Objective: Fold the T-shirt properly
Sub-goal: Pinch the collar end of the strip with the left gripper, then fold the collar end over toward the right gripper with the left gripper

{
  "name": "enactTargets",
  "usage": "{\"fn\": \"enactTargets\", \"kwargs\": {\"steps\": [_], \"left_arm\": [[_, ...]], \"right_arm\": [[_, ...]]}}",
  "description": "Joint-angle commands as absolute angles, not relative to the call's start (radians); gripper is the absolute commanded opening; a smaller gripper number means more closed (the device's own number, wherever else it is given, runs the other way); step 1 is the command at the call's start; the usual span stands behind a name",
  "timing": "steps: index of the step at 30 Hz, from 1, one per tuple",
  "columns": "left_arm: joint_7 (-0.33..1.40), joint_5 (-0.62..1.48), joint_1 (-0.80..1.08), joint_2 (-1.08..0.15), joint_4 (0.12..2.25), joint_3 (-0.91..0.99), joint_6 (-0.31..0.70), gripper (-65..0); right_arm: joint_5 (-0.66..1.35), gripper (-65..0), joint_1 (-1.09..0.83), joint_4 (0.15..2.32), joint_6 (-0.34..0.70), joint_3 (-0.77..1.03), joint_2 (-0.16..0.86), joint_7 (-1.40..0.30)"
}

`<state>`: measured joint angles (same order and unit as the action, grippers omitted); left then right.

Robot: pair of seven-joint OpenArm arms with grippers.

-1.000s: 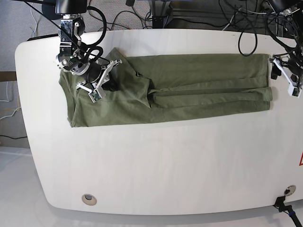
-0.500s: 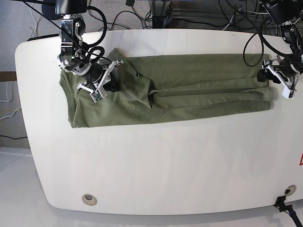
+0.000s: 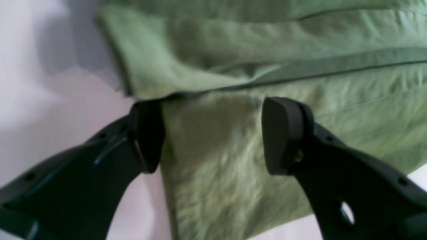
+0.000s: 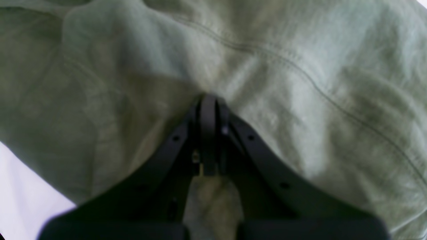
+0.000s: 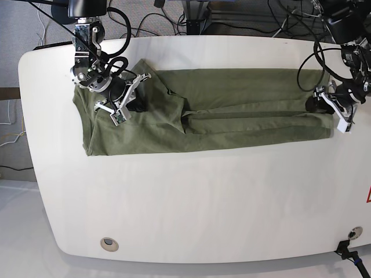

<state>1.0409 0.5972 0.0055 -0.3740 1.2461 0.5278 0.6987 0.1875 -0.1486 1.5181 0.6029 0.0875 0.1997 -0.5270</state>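
The T-shirt (image 5: 203, 110) lies folded into a long band across the far half of the white worktop (image 5: 191, 202). The right claw (image 4: 209, 106) is clenched on a pinch of cloth near the shirt's sleeve end. The left claw (image 3: 213, 136) stands spread wide over the opposite end's edge, grasping nothing.

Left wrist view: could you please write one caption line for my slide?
Open left claw straddling the hem corner of the olive-green cotton T-shirt lying on the white table.
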Motion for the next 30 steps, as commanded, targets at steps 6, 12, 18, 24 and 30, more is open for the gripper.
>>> {"fn": "enactTargets", "kwargs": {"steps": [6, 12, 18, 24, 30], "left_arm": [[1.032, 0.585, 0.015, -0.381, 1.256, 0.476, 0.698, -43.2], [0.998, 0.588, 0.016, -0.381, 1.257, 0.481, 0.698, -65.0], [1.004, 0.587, 0.111, -0.38, 1.543, 0.49, 0.698, -65.0], [1.076, 0.585, 0.189, -0.377, 1.814, 0.404, 0.698, -65.0], [1.076, 0.587, 0.209, -0.34, 1.899, 0.246, 0.698, -65.0]], "right_arm": [[0.134, -65.0, -0.159, 1.512, 0.602, 0.088, 0.205, -0.607], [0.134, -65.0, -0.16, 1.512, 0.598, 0.088, 0.202, -0.607], [0.134, -65.0, -0.179, 1.512, 0.595, 0.088, 0.2, -0.607], [0.134, -65.0, -0.179, 1.512, 0.595, 0.087, 0.2, -0.607], [0.134, -65.0, -0.177, 1.512, 0.595, 0.084, 0.176, -0.607]]}}
